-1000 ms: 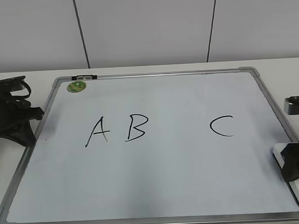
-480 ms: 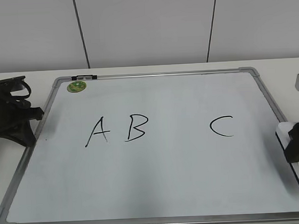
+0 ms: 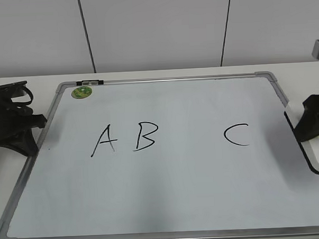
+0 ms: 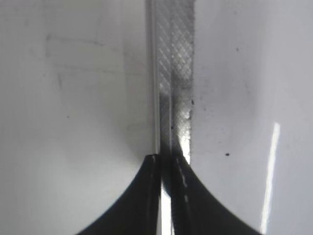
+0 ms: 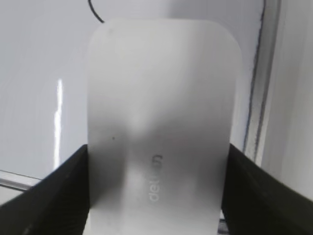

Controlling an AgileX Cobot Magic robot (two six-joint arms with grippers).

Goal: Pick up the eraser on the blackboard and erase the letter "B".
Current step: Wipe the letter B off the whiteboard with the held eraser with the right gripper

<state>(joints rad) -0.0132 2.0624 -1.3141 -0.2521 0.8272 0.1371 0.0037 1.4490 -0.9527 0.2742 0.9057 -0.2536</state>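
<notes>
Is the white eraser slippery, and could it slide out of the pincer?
Maybe a little. The eraser has a smooth, shiny plastic top, so it could be slippery. But the right pincer grips it on both long sides, which probably keeps it steady. It looks stiff, not bendy, and likely light, since it hangs at the edge of the blackboard.

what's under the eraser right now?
In the right wrist view the eraser, clamped by the right pincer, hangs over the blackboard and its frame edge. The surface directly beneath it and its own underside are hidden.
</notes>
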